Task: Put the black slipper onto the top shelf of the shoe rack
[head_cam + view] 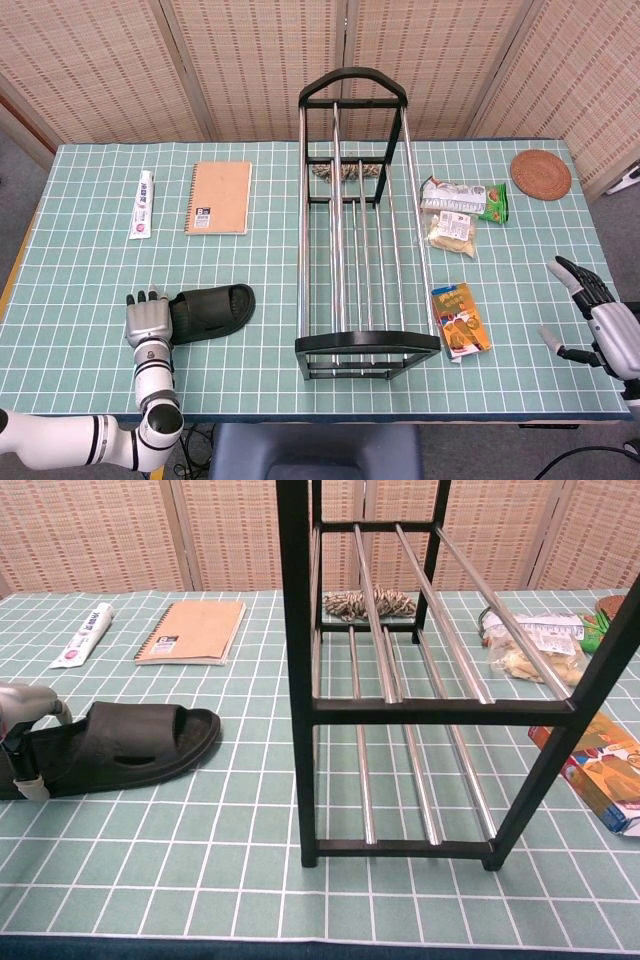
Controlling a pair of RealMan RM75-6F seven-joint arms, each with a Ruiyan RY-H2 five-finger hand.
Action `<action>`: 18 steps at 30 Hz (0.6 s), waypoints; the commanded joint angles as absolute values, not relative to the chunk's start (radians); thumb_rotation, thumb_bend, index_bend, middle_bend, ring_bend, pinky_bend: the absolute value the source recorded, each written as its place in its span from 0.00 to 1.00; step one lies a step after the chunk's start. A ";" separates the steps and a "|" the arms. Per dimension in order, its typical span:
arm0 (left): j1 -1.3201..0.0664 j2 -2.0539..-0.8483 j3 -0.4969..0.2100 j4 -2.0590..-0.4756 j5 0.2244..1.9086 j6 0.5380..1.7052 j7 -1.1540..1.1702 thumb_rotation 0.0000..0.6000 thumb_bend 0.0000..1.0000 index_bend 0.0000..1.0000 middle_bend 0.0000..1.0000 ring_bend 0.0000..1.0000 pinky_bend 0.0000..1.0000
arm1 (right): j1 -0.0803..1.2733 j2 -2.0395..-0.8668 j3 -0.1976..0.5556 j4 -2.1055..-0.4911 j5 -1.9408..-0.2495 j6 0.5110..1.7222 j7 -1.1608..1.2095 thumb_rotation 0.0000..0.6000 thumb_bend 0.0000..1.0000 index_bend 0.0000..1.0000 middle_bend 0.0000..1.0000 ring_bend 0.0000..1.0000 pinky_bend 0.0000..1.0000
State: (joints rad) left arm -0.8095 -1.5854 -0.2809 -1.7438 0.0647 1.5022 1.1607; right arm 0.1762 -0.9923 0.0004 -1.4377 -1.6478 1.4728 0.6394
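Note:
The black slipper point(212, 308) lies flat on the green grid cloth, left of the shoe rack point(367, 343). Its toe points toward the rack. My left hand point(147, 322) sits at the slipper's heel end with fingers stretched out. In the chest view the left hand point(22, 708) has its fingers over the heel of the slipper point(130, 745) and its thumb down in front of it; no firm grip shows. The rack point(440, 706) has bare chrome rods on its top shelf. My right hand point(600, 318) hovers open at the table's right edge, fingers spread.
A toothpaste tube point(144, 203) and a brown notebook point(219, 197) lie at the back left. A rope coil point(347, 172) sits under the rack's far end. Snack packets point(455, 215), an orange packet point(461, 320) and a woven coaster point(540, 174) lie right of the rack.

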 commanded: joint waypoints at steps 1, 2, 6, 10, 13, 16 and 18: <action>-0.806 -1.585 -0.279 -1.738 0.069 1.497 1.157 1.00 0.15 0.19 0.09 0.00 0.00 | 0.177 -0.992 0.000 -1.439 -1.649 1.472 0.639 1.00 0.34 0.00 0.00 0.00 0.00; -0.804 -1.584 -0.278 -1.737 0.070 1.495 1.155 1.00 0.15 0.20 0.10 0.01 0.00 | 0.177 -0.992 -0.001 -1.440 -1.650 1.472 0.639 1.00 0.34 0.00 0.00 0.00 0.00; -0.797 -1.581 -0.274 -1.731 0.083 1.488 1.145 1.00 0.15 0.23 0.12 0.03 0.00 | 0.176 -0.992 -0.002 -1.441 -1.651 1.475 0.633 1.00 0.34 0.00 0.00 0.00 0.00; -0.790 -1.581 -0.270 -1.727 0.094 1.484 1.134 1.00 0.15 0.25 0.15 0.06 0.00 | 0.175 -0.993 -0.003 -1.445 -1.651 1.474 0.624 1.00 0.34 0.00 0.00 0.00 0.00; -0.785 -1.579 -0.269 -1.733 0.103 1.487 1.125 1.00 0.15 0.27 0.16 0.08 0.00 | 0.177 -0.993 -0.005 -1.448 -1.656 1.473 0.619 1.00 0.34 0.00 0.00 0.00 0.00; -0.782 -1.576 -0.268 -1.740 0.113 1.495 1.121 1.00 0.15 0.28 0.16 0.08 0.00 | 0.178 -0.993 -0.005 -1.450 -1.656 1.471 0.615 1.00 0.34 0.00 0.00 0.00 0.00; -0.781 -1.574 -0.268 -1.746 0.117 1.499 1.121 1.00 0.15 0.28 0.16 0.09 0.01 | 0.177 -0.993 -0.005 -1.450 -1.656 1.473 0.614 1.00 0.34 0.00 0.00 0.00 0.00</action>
State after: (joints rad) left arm -0.7816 -1.5750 -0.2681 -1.7444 0.1157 1.4980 1.1216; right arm 0.1771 -0.9926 -0.0052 -1.4497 -1.6557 1.4727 0.6140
